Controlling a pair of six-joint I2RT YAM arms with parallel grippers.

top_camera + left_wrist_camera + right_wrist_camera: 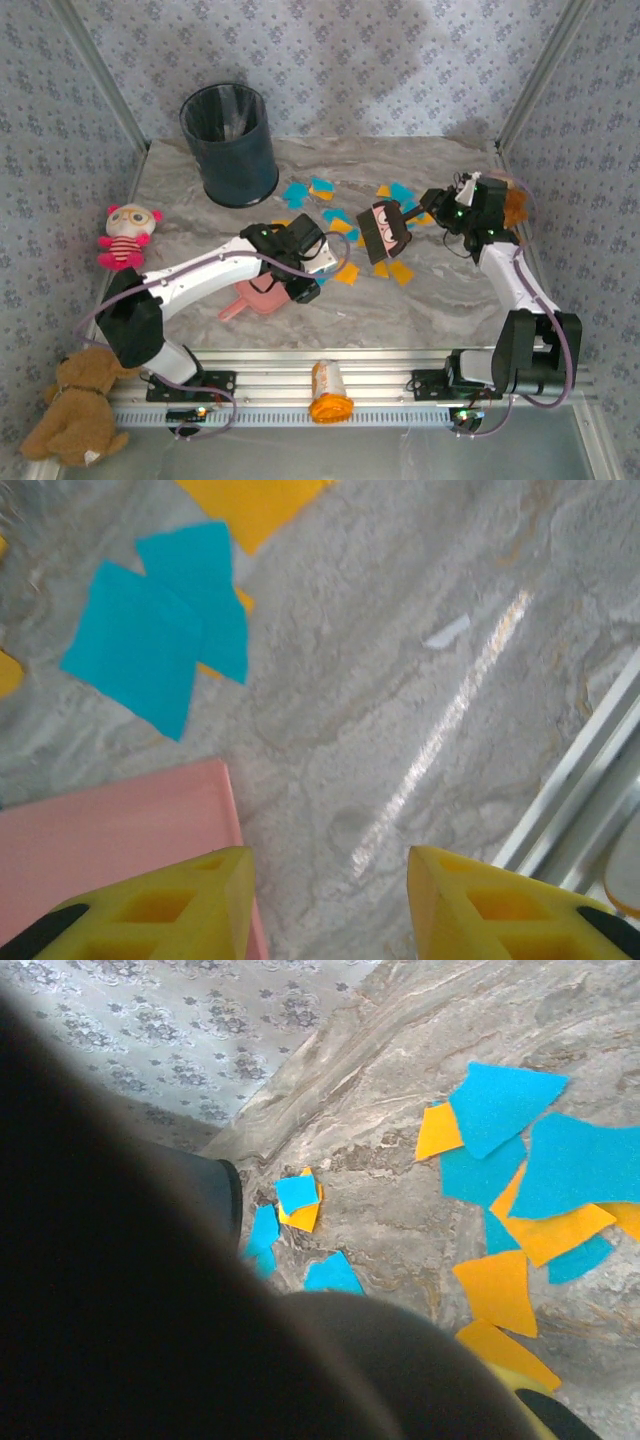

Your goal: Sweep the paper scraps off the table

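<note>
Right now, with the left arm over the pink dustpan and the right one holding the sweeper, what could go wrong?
One: the left gripper is open with only the edge of the pink dustpan under one finger, so closing may nudge it instead of gripping it. Two: the paper scraps lie spread out, some beside the bin, so a stroke of the sweeper in the right gripper could scatter them.

**No words to be read**

No letters, numbers or signs can be read on anything here. If something is printed on the orange bottle, it is too small to be made out.
</note>
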